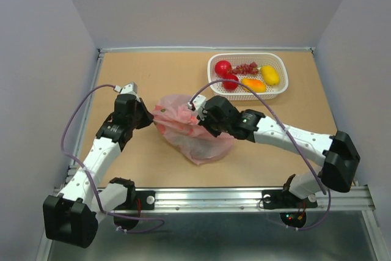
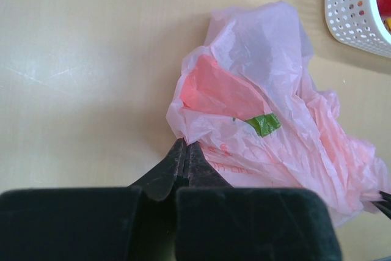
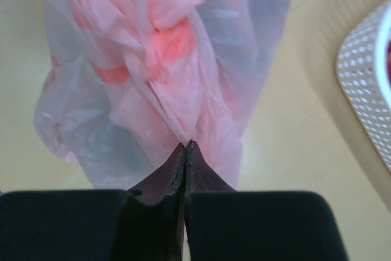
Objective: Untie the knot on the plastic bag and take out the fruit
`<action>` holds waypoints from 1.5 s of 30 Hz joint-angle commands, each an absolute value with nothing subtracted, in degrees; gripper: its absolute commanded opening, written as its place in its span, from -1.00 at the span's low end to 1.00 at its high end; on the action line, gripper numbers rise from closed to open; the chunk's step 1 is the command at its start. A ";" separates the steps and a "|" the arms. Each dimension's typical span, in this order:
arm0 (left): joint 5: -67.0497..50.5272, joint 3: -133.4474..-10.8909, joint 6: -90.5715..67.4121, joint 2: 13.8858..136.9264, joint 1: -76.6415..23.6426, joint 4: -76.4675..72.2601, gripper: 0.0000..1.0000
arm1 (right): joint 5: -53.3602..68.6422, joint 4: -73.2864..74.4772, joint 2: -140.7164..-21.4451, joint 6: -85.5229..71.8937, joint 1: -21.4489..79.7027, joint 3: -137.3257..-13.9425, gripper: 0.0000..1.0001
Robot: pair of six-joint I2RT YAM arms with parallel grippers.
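The pink plastic bag (image 1: pixel 190 131) lies crumpled mid-table. My left gripper (image 1: pixel 151 118) is shut, its tips (image 2: pixel 185 144) pinching the bag's (image 2: pixel 275 114) left edge. My right gripper (image 1: pixel 203 118) is shut too, nipping a fold of the bag's film (image 3: pixel 186 143) below a twisted, bunched part (image 3: pixel 162 44); whether that is the knot I cannot tell. A green bit (image 2: pixel 264 124) shows through the film. Several toy fruits lie in the white basket (image 1: pixel 276 90): two red ones (image 1: pixel 223 67), dark grapes (image 1: pixel 245 68), a yellow one (image 1: pixel 270 74) and an orange one (image 1: pixel 253 84).
The basket stands at the back right, close beyond the bag; its rim shows in the left wrist view (image 2: pixel 351 19) and in the right wrist view (image 3: pixel 366 90). Grey walls close in the table on three sides. A metal rail (image 1: pixel 208 198) runs along the near edge.
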State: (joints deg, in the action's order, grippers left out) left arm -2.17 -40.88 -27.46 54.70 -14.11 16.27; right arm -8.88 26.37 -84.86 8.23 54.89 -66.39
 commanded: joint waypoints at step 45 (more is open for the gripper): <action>26.96 -57.04 -25.65 68.89 -44.30 20.21 0.97 | -13.63 19.07 -70.93 -5.36 50.45 -66.45 -0.99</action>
